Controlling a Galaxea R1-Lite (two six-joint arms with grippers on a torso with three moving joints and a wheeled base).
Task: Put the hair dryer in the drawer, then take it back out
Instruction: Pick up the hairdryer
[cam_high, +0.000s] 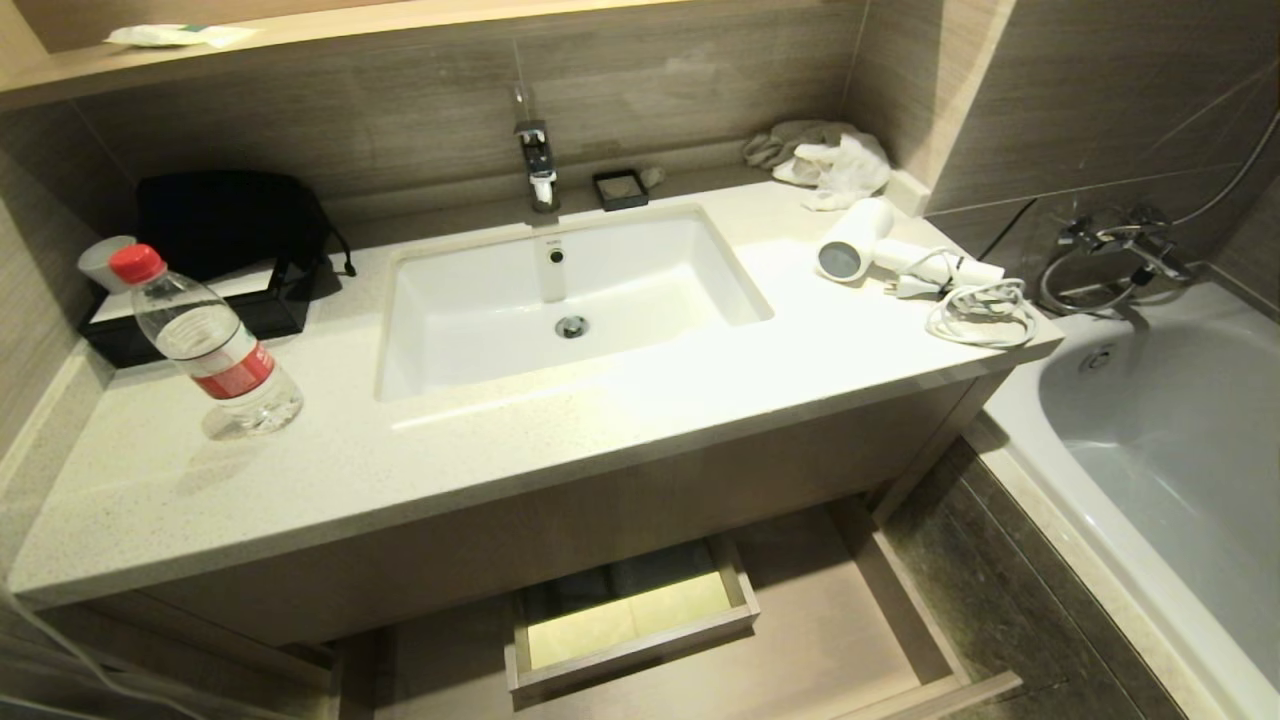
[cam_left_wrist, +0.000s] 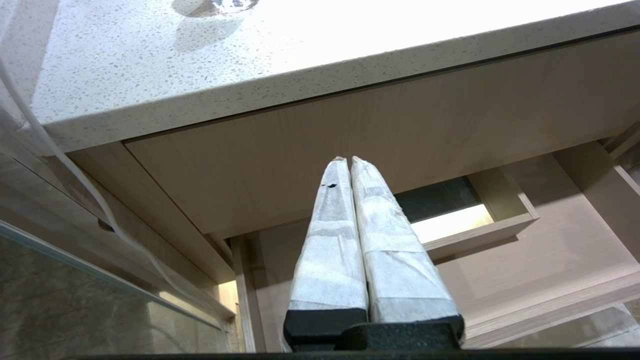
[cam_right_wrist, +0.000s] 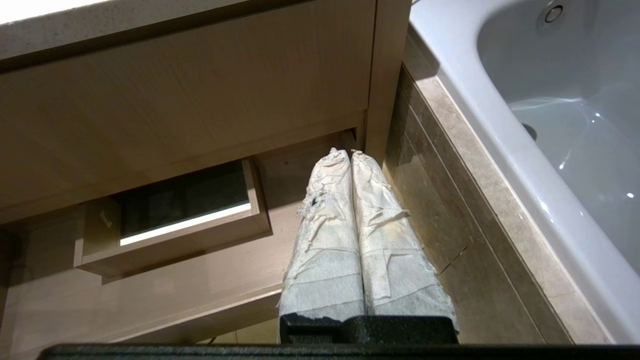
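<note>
Well, from the head view the hair dryer (cam_high: 862, 246) lies on the worktop (cam_high: 520, 450) at about two o'clock from the sink (cam_high: 560, 300), its cord coiled beside it; the drawer (cam_high: 850, 620) stands pulled out below. Left wrist view: the left pincer (cam_left_wrist: 348, 160) is pressed together, holding nothing, below the worktop edge. Right wrist view: the right pincer (cam_right_wrist: 345, 151) is likewise closed and empty, with the bathtub (cam_right_wrist: 550, 100) at three o'clock.

Fingers (cam_left_wrist: 330, 240) wrapped in whitish tape — perhaps gauze — black bases.
</note>
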